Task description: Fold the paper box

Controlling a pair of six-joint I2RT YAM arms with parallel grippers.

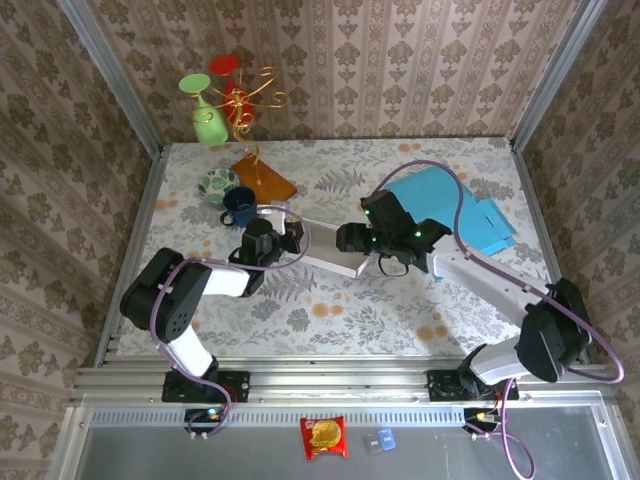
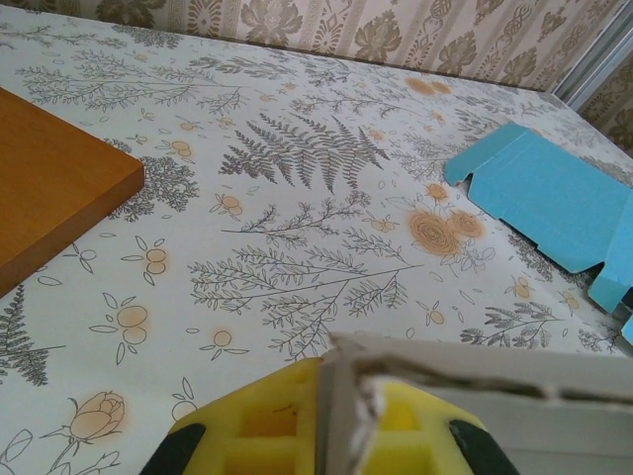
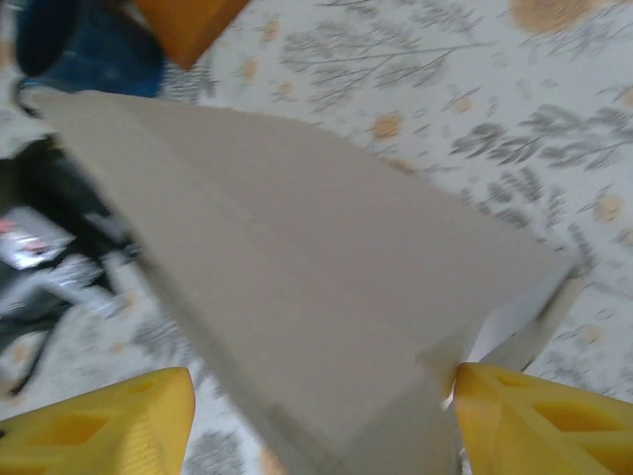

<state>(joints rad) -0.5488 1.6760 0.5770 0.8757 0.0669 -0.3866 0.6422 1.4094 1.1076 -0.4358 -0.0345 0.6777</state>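
The paper box (image 1: 318,254) is a shallow, open grey-white cardboard tray held just above the table between the two arms. My left gripper (image 1: 285,243) is shut on its left end. In the left wrist view the yellow fingers (image 2: 267,421) of that gripper (image 2: 346,396) pinch the ragged cardboard edge (image 2: 475,381). My right gripper (image 1: 352,240) is at the box's right end. In the right wrist view the grey panel (image 3: 297,267) runs between the right gripper's (image 3: 321,416) widely spread yellow fingers (image 3: 109,426). The left finger stands clear of the panel and the right one is at its corner.
Flat blue cardboard sheets (image 1: 470,215) lie at the back right. An orange board (image 1: 265,180), a dark blue cup (image 1: 240,205), a patterned bowl (image 1: 217,182) and a rack with a hanging green glass (image 1: 207,125) stand at the back left. Walls enclose the table.
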